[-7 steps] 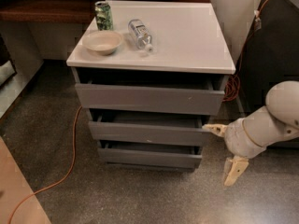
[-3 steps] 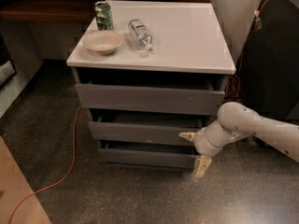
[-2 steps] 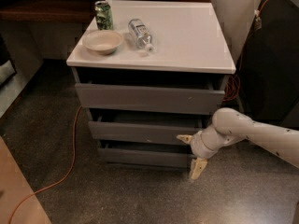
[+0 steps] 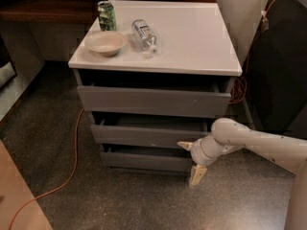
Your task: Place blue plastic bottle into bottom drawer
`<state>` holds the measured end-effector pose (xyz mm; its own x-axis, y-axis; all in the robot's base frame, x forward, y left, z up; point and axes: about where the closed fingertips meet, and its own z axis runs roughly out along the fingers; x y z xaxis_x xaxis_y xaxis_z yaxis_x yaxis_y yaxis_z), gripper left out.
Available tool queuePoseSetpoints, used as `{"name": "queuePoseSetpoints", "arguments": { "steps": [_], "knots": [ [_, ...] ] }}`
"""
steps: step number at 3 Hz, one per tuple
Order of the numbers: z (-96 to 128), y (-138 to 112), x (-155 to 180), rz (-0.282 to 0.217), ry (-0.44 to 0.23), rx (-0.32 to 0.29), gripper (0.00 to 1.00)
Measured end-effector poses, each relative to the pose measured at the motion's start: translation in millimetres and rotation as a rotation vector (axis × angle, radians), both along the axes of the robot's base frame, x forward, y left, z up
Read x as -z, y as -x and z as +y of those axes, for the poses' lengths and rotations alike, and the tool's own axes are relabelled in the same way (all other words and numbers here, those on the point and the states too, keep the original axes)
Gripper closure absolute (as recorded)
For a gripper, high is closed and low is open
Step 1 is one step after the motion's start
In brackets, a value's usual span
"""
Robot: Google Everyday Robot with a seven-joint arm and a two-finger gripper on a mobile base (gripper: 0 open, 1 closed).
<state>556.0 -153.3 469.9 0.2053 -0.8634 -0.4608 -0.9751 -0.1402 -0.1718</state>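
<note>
1. Gripper (image 4: 191, 160) sat at the lower centre-right of the frame, at the right end of the bottom drawer (image 4: 144, 161). Its fingers were spread wide and held nothing: the upper one lay near the top edge of the drawer front, and the lower one pointed toward the floor.
2. The blue plastic bottle (image 4: 144, 33) lay on its side on the white surface (image 4: 192, 37) in the upper centre of the frame. It was just beside the bowl (image 4: 106, 42), near the green can (image 4: 106, 15), and well apart from the gripper.
3. The step in hand was judged to be opening the bottom drawer, which showed only a narrow dark gap above its front, too little to admit the bottle.
4. With no handle, the upper finger would need to hook behind the top lip of the front before any pull. Whether it had already caught that lip could not be told.
5. A pull from the right end alone could skew the drawer, so it should run straight out along the drawer's travel, slow and level.
6. The drawer should come out far enough for the bottle to go in lying flat.
</note>
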Motion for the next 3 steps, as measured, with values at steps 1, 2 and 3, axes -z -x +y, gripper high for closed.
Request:
{"name": "queuePoseSetpoints", "arguments": {
  "steps": [1, 2, 3],
  "knots": [
    [-1.9, -6.0, 18.8, 0.01, -0.016, 0.018, 0.0],
    [-1.8, -19.3, 50.1, 0.001, -0.049, 0.028, 0.0],
    [-0.3, -32.6, 85.2, 0.003, -0.09, 0.023, 0.0]
  ]
}}
